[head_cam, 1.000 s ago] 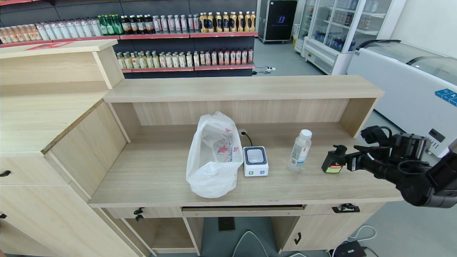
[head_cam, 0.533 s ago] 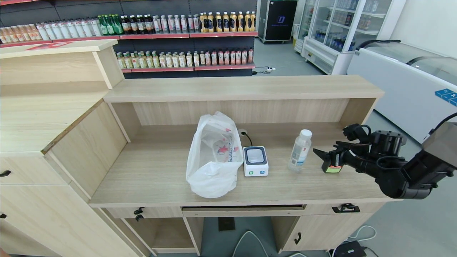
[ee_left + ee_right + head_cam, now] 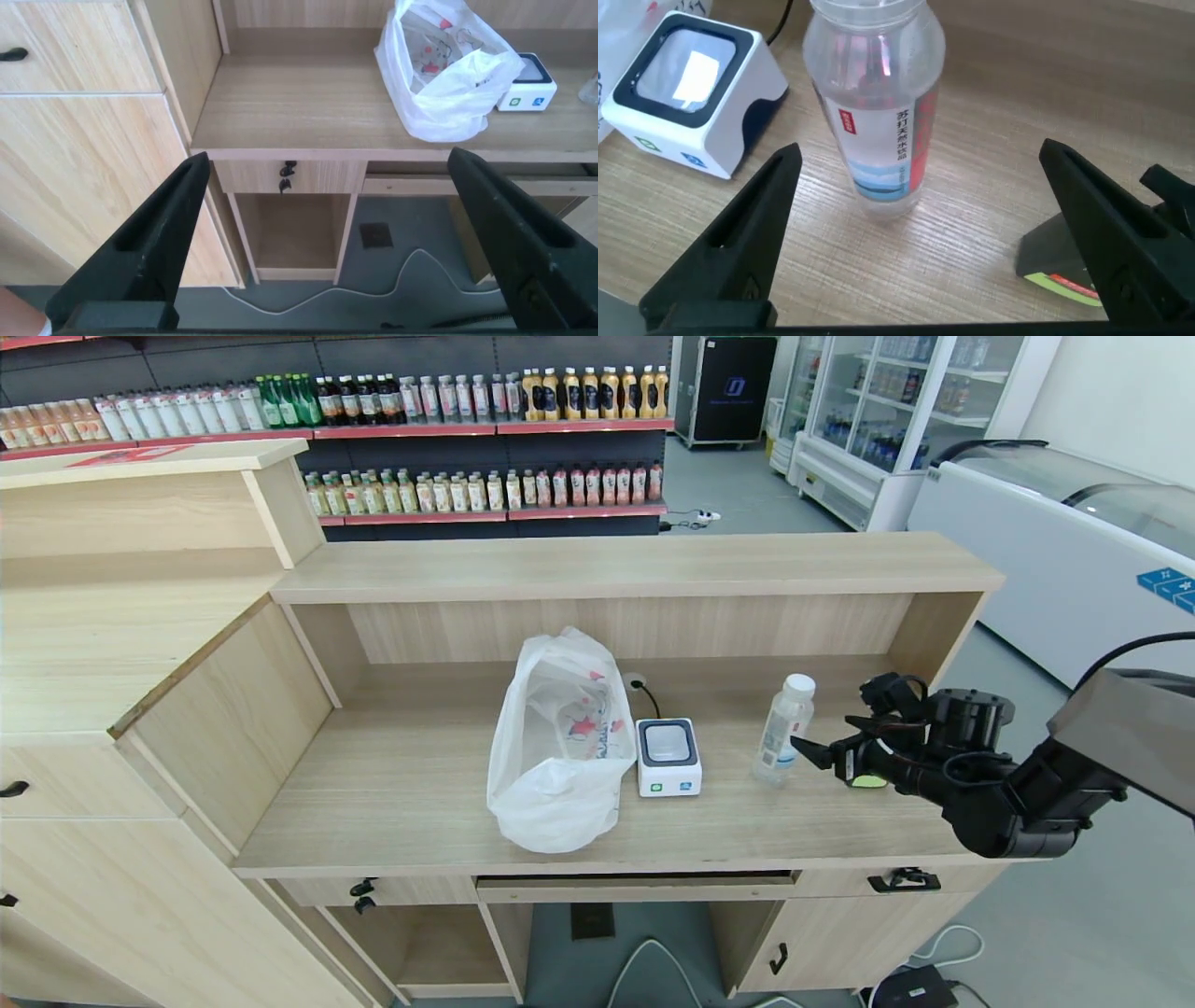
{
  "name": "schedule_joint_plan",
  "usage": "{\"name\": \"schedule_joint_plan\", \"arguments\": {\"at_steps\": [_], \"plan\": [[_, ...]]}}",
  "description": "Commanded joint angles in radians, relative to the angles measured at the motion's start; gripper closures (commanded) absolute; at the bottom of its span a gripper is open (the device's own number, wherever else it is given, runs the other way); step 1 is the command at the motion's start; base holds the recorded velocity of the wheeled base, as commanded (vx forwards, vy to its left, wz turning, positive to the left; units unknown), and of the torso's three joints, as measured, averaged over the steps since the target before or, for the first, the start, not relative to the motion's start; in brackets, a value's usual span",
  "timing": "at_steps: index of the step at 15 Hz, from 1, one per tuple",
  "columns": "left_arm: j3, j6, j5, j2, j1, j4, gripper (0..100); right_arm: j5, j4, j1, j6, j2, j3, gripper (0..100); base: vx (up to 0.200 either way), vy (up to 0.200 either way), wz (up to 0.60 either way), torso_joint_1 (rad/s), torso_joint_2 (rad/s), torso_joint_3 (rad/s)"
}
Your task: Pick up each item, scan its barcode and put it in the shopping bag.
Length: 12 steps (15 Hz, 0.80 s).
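We judge the task barely begun: the bottle (image 3: 784,728) stands unscanned right of centre, the right gripper (image 3: 820,735) spread-fingered beside it, the left gripper (image 3: 327,157) likewise spread, the shopping bag (image 3: 555,747) mid-frame awaiting it.

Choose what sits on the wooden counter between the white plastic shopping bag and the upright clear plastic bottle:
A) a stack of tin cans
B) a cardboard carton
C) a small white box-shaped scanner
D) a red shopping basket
C: the small white box-shaped scanner sits right beside the white plastic shopping bag, and the clear plastic bottle stands upright on the scanner's other side.
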Motion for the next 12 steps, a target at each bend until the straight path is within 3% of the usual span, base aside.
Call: {"name": "schedule_joint_plan", "arguments": {"at_steps": [1, 12], "plan": [[0.001, 0.0, 0.0, 0.0, 0.001, -0.001, 0, 0.001, 0.001, 0.001, 0.0, 0.022, -0.026, 0, 0.0, 0.0, 0.0, 0.0, 0.0, 0.0], [0.001, 0.0, 0.0, 0.0, 0.001, -0.001, 0, 0.033, 0.122, 0.041, 0.001, 0.114, -0.247, 0, 0.0, 0.0, 0.0, 0.0, 0.0, 0.0]]}}
